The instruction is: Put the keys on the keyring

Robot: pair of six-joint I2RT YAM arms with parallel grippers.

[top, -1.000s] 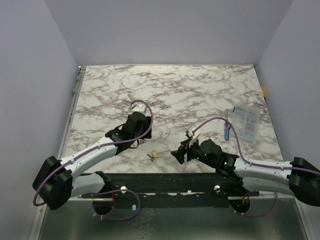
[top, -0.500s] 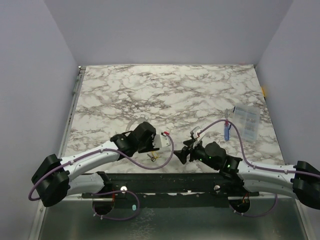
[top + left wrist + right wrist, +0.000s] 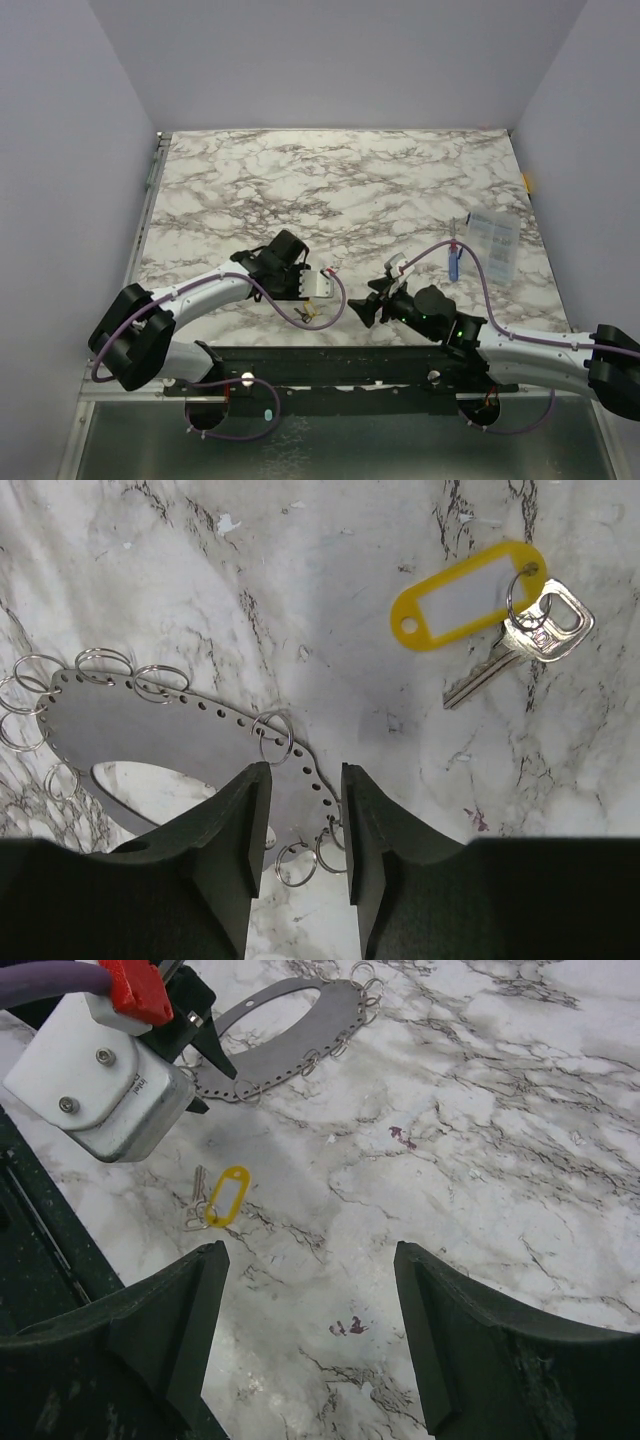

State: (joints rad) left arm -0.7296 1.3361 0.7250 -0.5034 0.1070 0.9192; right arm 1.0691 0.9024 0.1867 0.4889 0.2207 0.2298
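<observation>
A silver key on a small wire ring with a yellow tag lies flat on the marble; it also shows in the right wrist view and top view. A flat grey perforated plate carries several thin silvery keyrings along its edge. My left gripper hovers over that plate's edge, jaws narrowly apart and empty; in the top view it sits just beyond the key. My right gripper is wide open and empty over bare marble, right of the key.
A blue-and-red pen-like stick and a clear plastic box lie at the right side of the table. The left wrist's white camera housing stands close to the right gripper. A black rail runs along the near edge.
My left gripper has come slightly nearer, still just beyond the key. My right gripper has barely moved and stays open.
</observation>
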